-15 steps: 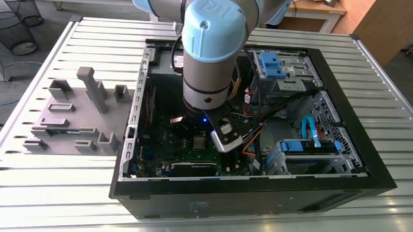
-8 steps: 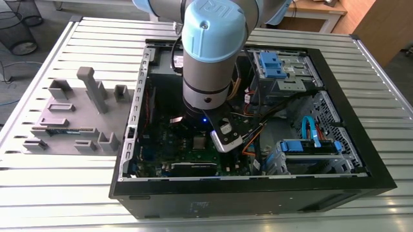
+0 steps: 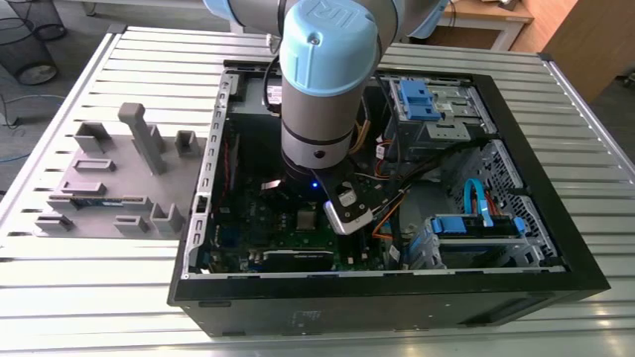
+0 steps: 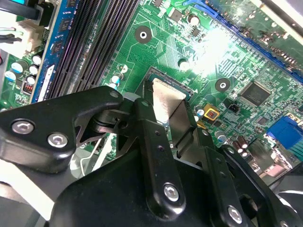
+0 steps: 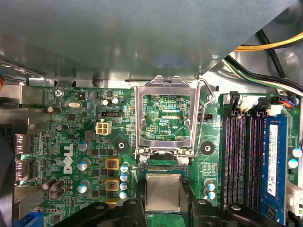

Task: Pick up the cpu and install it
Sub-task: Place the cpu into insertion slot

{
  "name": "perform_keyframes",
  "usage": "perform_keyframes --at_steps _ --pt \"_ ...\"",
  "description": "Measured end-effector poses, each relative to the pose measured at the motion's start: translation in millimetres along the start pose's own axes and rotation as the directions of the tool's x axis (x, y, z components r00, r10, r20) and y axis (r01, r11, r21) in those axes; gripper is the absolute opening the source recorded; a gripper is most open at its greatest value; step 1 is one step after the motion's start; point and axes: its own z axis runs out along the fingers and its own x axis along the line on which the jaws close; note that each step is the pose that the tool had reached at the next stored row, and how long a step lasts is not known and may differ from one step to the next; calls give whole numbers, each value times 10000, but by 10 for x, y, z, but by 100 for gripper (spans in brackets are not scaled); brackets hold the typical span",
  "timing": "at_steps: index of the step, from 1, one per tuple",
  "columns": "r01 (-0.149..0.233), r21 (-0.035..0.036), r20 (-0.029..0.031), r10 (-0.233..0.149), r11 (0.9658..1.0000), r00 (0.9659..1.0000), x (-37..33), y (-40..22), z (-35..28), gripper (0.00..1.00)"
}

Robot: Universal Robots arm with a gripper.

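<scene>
The cpu (image 5: 163, 191), a small square chip with a silver-grey top, sits between my two black fingers (image 5: 189, 201) at the motherboard's socket (image 5: 163, 166). My gripper (image 5: 163, 204) is shut on it, low over the green motherboard (image 5: 71, 156). In the second wrist view the cpu (image 4: 165, 97) shows as a shiny plate between the fingers (image 4: 144, 123) of the gripper (image 4: 166, 116), over the socket frame. The socket's metal load plate (image 5: 165, 118) stands flipped open just beyond the chip. In the exterior view the arm (image 3: 317, 89) reaches straight down into the open computer case (image 3: 397, 286).
Black memory slots (image 5: 241, 161) and a blue memory stick (image 5: 274, 161) run beside the socket. Cables (image 3: 397, 186), drive bays (image 3: 432, 104) and a blue-tabbed cage (image 3: 476, 227) fill the case on the exterior view's right. A grey fixture tray (image 3: 119, 178) lies outside on the slatted table (image 3: 100, 297).
</scene>
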Motion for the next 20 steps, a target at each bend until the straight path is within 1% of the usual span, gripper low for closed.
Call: perform_keyframes --at_steps 20 --pt "-1 -5 2 1 10000 10000 0 1 10 40"
